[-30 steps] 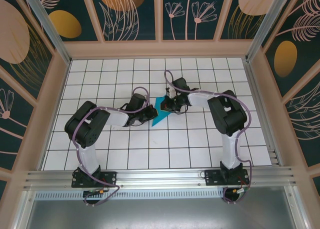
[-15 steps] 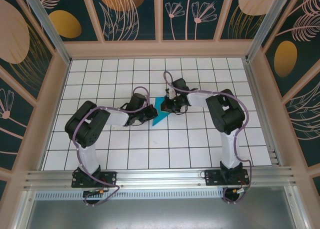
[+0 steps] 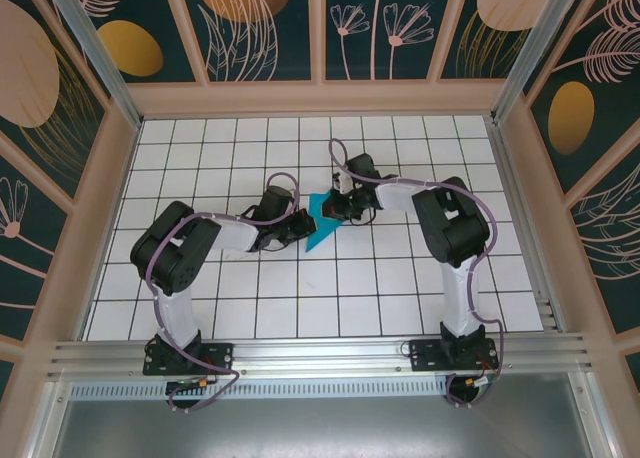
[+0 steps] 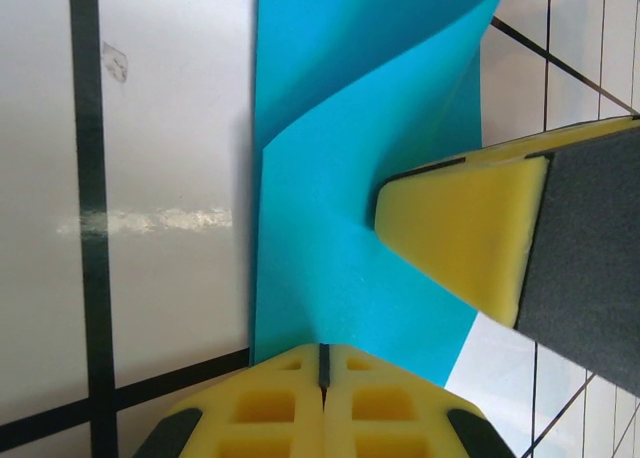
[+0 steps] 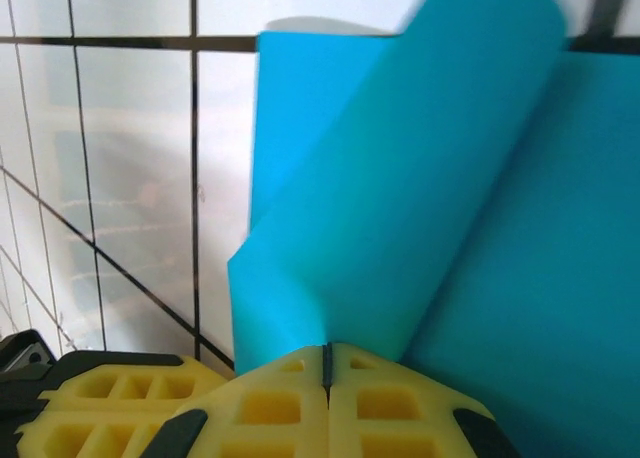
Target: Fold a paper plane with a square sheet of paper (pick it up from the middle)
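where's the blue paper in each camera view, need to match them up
Top external: the blue paper lies at the middle of the white table.
Left wrist: the blue paper runs down the centre, top edge to bottom.
Right wrist: the blue paper covers centre and right, one flap curled up.
Shared landmark: the table's black grid lines.

White tabletop [image 3: 300, 308], ruled by black lines into a grid of square tiles, is carrying the square sheet of paper [image 3: 320, 228], bright cyan-blue, which is lying near the centre. Part of the sheet is resting flat against the tiles; another part is curling up off the surface in a loose fold.
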{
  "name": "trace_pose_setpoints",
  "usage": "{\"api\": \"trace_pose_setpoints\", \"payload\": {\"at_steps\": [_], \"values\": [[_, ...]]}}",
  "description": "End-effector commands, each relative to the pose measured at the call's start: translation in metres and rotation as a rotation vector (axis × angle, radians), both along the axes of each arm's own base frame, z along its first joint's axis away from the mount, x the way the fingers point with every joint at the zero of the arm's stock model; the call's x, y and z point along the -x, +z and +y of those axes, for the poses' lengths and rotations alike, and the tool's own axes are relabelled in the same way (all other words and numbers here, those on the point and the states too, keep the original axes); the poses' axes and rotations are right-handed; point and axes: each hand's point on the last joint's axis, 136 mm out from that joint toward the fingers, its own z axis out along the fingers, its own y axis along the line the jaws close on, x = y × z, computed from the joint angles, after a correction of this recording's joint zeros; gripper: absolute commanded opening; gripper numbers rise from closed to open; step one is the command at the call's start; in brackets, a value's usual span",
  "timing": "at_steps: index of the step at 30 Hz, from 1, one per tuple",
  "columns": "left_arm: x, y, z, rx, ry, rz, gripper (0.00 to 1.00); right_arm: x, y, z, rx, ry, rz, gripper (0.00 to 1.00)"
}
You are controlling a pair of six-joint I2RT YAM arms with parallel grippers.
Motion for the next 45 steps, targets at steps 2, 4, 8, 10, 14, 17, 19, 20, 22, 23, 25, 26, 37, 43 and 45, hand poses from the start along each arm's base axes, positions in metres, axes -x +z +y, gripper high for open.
{"api": "trace_pose_setpoints", "payload": {"at_steps": [2,4,8,10,14,17,19,20,22,23,25,26,37,43,45], "values": [[0.037,-0.068,0.039,-0.21,0.01,0.188,0.0,0.007,0.001,0.013,-0.034,0.068,-0.015,0.0],[0.038,-0.068,0.039,-0.213,0.008,0.189,0.0,0.001,0.0,0.009,-0.02,0.052,-0.023,0.0],[0.04,-0.069,0.041,-0.221,0.006,0.193,0.0,-0.02,-0.009,-0.009,0.017,-0.02,-0.018,0.0],[0.042,-0.07,0.041,-0.224,0.002,0.197,0.0,-0.031,-0.015,-0.02,0.035,-0.054,-0.018,0.0],[0.043,-0.071,0.042,-0.224,-0.001,0.203,0.0,-0.055,-0.024,-0.041,0.081,-0.12,-0.03,0.0],[0.045,-0.072,0.042,-0.226,-0.002,0.206,0.0,-0.075,-0.026,-0.055,0.091,-0.171,-0.041,0.0],[0.045,-0.072,0.042,-0.224,-0.003,0.207,0.0,-0.088,-0.024,-0.061,0.091,-0.199,-0.049,0.0],[0.045,-0.071,0.041,-0.223,-0.004,0.205,0.0,-0.093,-0.023,-0.062,0.093,-0.205,-0.053,0.0],[0.045,-0.072,0.042,-0.224,-0.004,0.205,0.0,-0.105,-0.022,-0.067,0.099,-0.226,-0.064,0.0],[0.045,-0.072,0.042,-0.226,-0.003,0.206,0.0,-0.109,-0.02,-0.069,0.099,-0.233,-0.069,0.0],[0.045,-0.072,0.043,-0.229,0.0,0.204,0.0,-0.116,-0.012,-0.071,0.087,-0.24,-0.082,0.0],[0.045,-0.071,0.044,-0.23,0.0,0.202,0.0,-0.117,-0.007,-0.07,0.082,-0.239,-0.091,0.0],[0.04,-0.07,0.041,-0.221,0.008,0.189,0.0,-0.061,0.043,-0.038,-0.039,-0.138,-0.114,0.0],[0.035,-0.066,0.038,-0.21,0.009,0.172,0.0,-0.021,0.021,-0.007,-0.039,-0.06,-0.042,0.0],[0.034,-0.065,0.037,-0.206,0.009,0.169,0.0,-0.017,0.014,-0.001,-0.047,-0.047,-0.019,0.0]]}}
